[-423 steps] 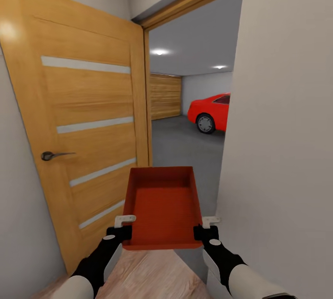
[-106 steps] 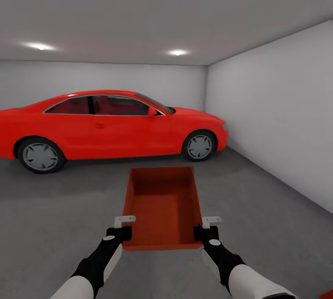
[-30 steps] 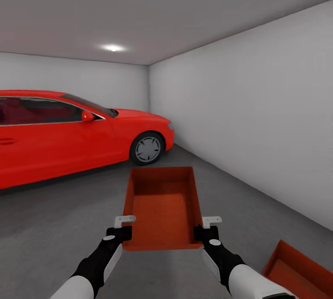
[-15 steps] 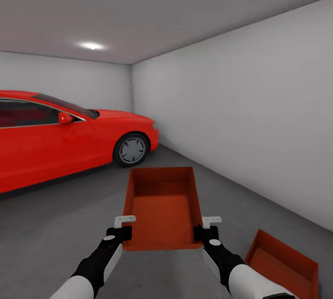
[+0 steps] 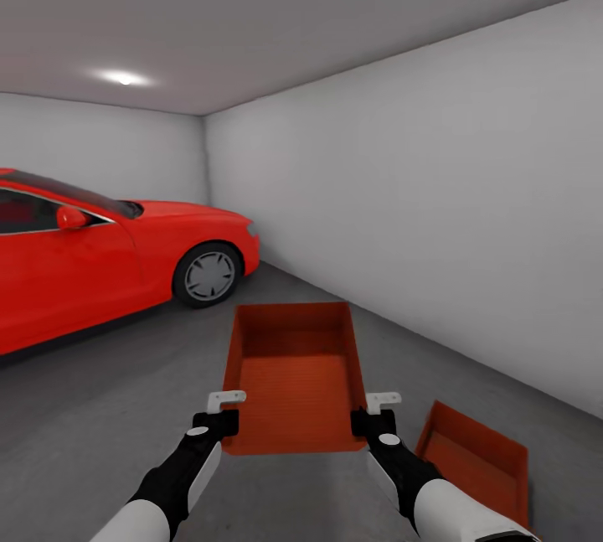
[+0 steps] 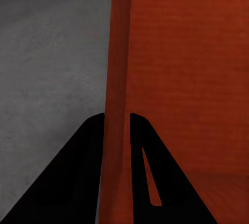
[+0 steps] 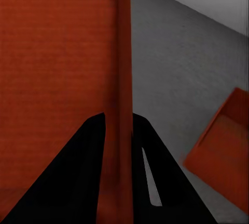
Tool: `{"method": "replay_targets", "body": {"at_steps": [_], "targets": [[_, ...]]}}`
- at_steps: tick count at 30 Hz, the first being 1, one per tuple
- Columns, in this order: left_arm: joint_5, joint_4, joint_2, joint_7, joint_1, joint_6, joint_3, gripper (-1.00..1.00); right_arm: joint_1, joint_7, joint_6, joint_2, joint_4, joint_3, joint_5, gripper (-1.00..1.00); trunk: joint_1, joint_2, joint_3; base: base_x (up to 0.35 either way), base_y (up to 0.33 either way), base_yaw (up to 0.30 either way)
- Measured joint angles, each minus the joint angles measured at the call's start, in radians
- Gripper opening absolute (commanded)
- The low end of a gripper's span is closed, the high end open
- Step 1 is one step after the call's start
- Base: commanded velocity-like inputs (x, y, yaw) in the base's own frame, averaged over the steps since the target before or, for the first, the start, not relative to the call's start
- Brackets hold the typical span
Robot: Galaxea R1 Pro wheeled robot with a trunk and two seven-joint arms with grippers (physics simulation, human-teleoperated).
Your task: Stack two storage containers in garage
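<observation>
Compared with half a second ago the whole head view has swung to the right: the shiny red car (image 5: 109, 261) sits further toward the left edge, more of the plain white-grey side wall (image 5: 435, 215) shows, and the second orange-red open-topped ribbed plastic bin (image 5: 474, 462) on the dark grey mottled concrete floor (image 5: 92, 408) now appears closer to the middle. The things themselves have not moved; the camera has.

The carried orange-red ribbed bin (image 5: 293, 374) is unchanged between the arms, level and off the floor. The left gripper (image 5: 219, 423) pinches its left long wall, one black finger (image 6: 78, 177) outside and one inside. The right gripper (image 5: 373, 423) pinches the right long wall (image 7: 123, 78) the same way.

The car's rear is cut off at the left edge. The floor bin lies below and to the right of the right forearm, which hides its near corner, and it stands turned at an angle to the carried bin.

Bare floor runs between the car and the side wall, and ahead up to the far wall (image 5: 100, 148).
</observation>
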Motion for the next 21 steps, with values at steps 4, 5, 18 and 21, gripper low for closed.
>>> {"method": "replay_targets", "body": {"at_steps": [4, 5, 18, 21], "targets": [[0.0, 0.0, 0.0, 0.0, 0.0, 0.0, 0.0, -1.0, 0.0, 0.0, 0.0, 0.0, 0.0, 0.0, 0.0, -1.0, 0.0, 0.0, 0.0, 0.0, 0.0, -0.245], [0.0, 0.0, 0.0, 0.0, 0.0, 0.0, 0.0, -1.0, 0.0, 0.0, 0.0, 0.0, 0.0, 0.0, 0.0, -1.0, 0.0, 0.0, 0.0, 0.0, 0.0, -0.245], [0.0, 0.0, 0.0, 0.0, 0.0, 0.0, 0.0, -1.0, 0.0, 0.0, 0.0, 0.0, 0.0, 0.0, 0.0, -1.0, 0.0, 0.0, 0.0, 0.0, 0.0, -0.245], [0.0, 0.0, 0.0, 0.0, 0.0, 0.0, 0.0, -1.0, 0.0, 0.0, 0.0, 0.0, 0.0, 0.0, 0.0, -1.0, 0.0, 0.0, 0.0, 0.0, 0.0, -0.245]]}}
